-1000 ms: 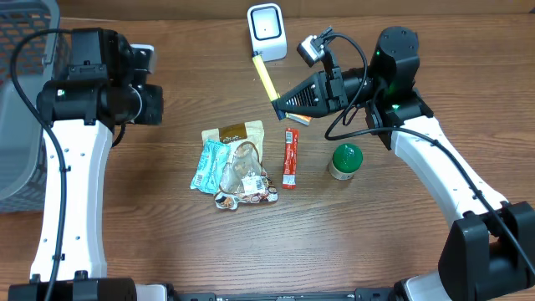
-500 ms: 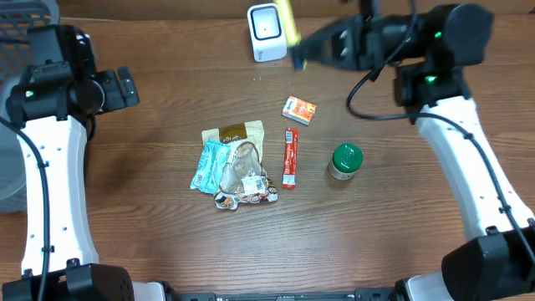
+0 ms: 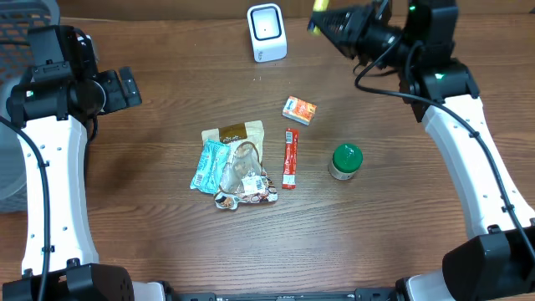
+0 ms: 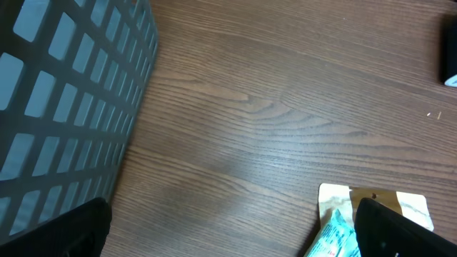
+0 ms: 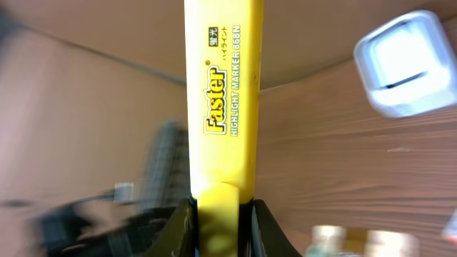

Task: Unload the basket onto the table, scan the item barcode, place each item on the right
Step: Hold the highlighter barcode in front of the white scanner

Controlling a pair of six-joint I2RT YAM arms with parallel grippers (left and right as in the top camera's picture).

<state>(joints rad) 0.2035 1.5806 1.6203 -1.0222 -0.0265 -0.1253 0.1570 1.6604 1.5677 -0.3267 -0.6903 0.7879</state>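
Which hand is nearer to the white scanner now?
Right. The right hand, shut on a highlighter, is close beside the scanner; the left hand hangs open far off, by the basket.

Scanner: right at the back of the surface, about centre, on its own.
Small box: in front of the scanner, a touch to the right, well apart from it.
Stick sachet: just in front of the small box, lying front to back, not touching it.
Jar: upright, near the stick sachet on its right.
Packet pile: just left of the stick sachet, packets overlapping one another.
Basket: at the far left edge.
Left pincer: over the left side, between basket and packet pile.
Marker: up in the right pincer, behind everything, right of the scanner.
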